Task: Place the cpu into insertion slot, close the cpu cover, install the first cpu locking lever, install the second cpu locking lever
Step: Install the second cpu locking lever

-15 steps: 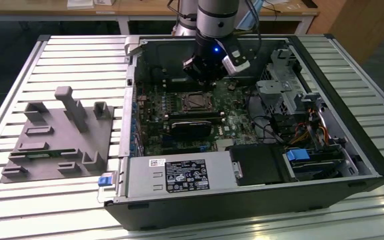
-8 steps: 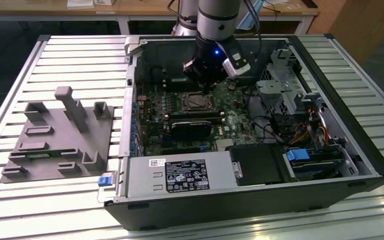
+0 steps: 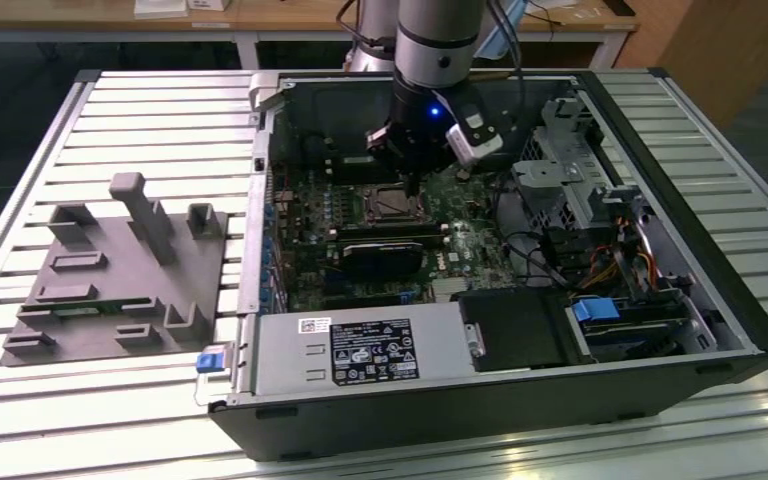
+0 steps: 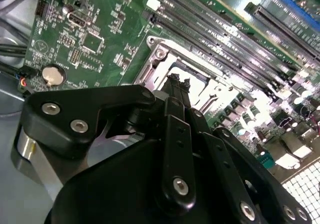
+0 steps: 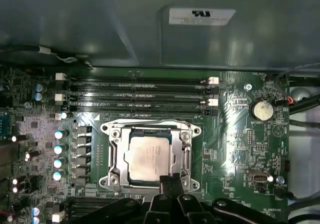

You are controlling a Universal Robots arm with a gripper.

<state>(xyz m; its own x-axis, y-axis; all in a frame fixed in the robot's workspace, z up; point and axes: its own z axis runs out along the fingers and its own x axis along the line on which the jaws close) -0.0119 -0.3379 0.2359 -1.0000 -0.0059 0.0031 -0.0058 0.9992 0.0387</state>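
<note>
With fingers pressed together, gripper (image 5: 171, 180) touches cpu cover (image 5: 116, 156) edge.

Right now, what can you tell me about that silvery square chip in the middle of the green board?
The cpu is a flat square chip with a dull silvery-grey metal top. It lies level in the insertion slot on the green circuit board, below the long memory slots in the first wrist view. The cpu cover, a thin shiny metal frame, is down around it, its window leaving the chip's top bare. The gripper hangs at the socket's near edge; whether it touches is unclear.
</note>
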